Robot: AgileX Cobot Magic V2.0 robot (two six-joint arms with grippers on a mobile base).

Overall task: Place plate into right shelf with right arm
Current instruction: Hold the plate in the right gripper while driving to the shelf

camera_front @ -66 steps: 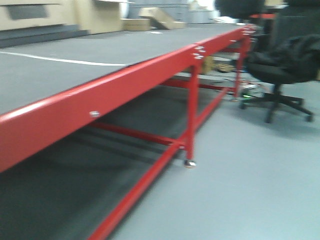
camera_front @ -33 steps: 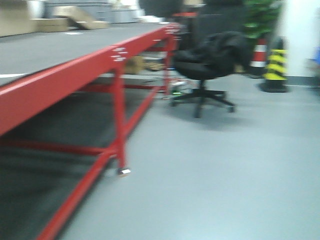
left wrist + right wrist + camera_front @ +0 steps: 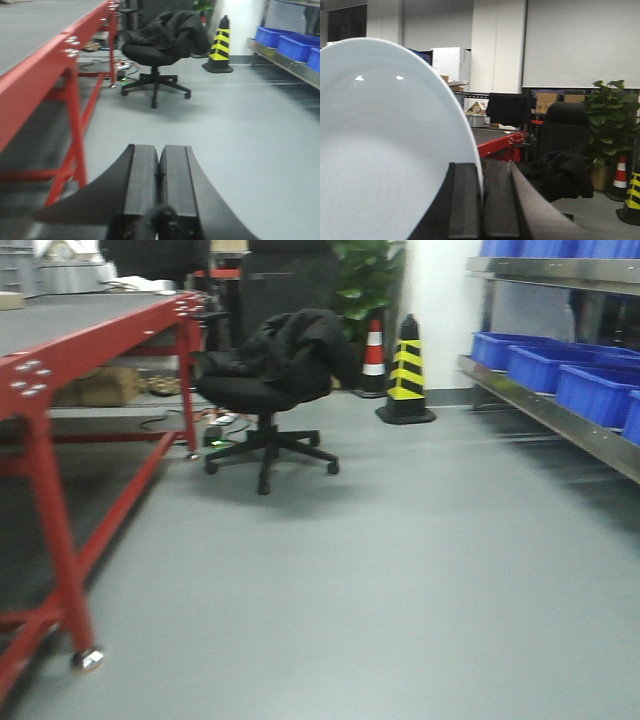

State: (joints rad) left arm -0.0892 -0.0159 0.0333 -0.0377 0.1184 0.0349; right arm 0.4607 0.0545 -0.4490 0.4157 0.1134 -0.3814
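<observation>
pinching the plate (image 3: 380,150) at its 4 o'clock rim, your right gripper (image 3: 481,202) is holding something stiff, likely slick, breakable; left gripper (image 3: 159,185) is sitting closed, empty.

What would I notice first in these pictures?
A big white plate fills the left of the right wrist view, pinched in the right pincer. In front, a red table stands left and blue bins sit on the steel shelf at right.
</observation>
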